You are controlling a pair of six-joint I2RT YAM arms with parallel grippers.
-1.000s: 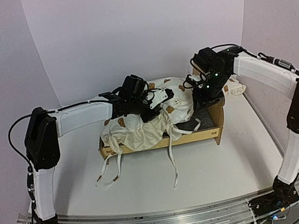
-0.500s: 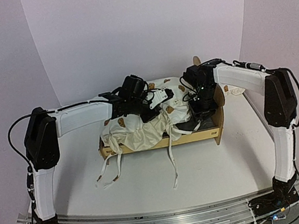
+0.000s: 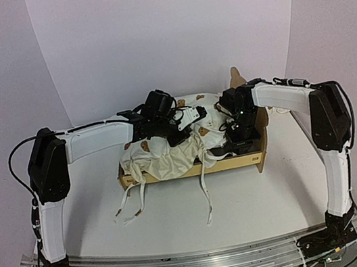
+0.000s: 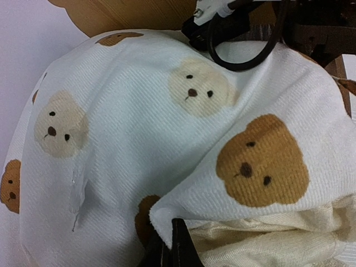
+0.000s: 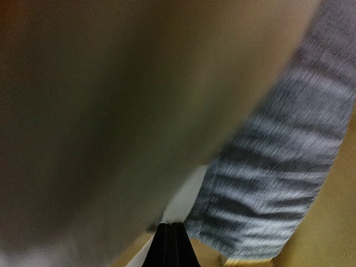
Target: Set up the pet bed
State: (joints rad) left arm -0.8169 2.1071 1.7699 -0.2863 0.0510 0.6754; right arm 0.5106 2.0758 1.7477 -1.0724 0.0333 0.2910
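While both arms reach over it, the pet bed (image 3: 191, 169) sits directly under the two grippers, mid-table (image 3: 258, 202), long side toward the arm bases. Left gripper (image 4: 173, 240): fingers fully together, pinching a fold of the bear-print cushion (image 3: 165, 156). The rest of the cloth spreads ahead of and to both sides of the tips, cream ruffle just right of them. The cushion lies bunched across the frame, not flat; its ties (image 3: 206, 194) trail over the near rail onto the table. Right gripper (image 5: 172, 243): fingers closed tight, down inside the headboard (image 3: 236, 76) end of the bed. That wrist view is blurred; grey ribbed base (image 5: 278, 167) just right of the tips, pale cloth to the left. Can't tell if anything is caught between them.
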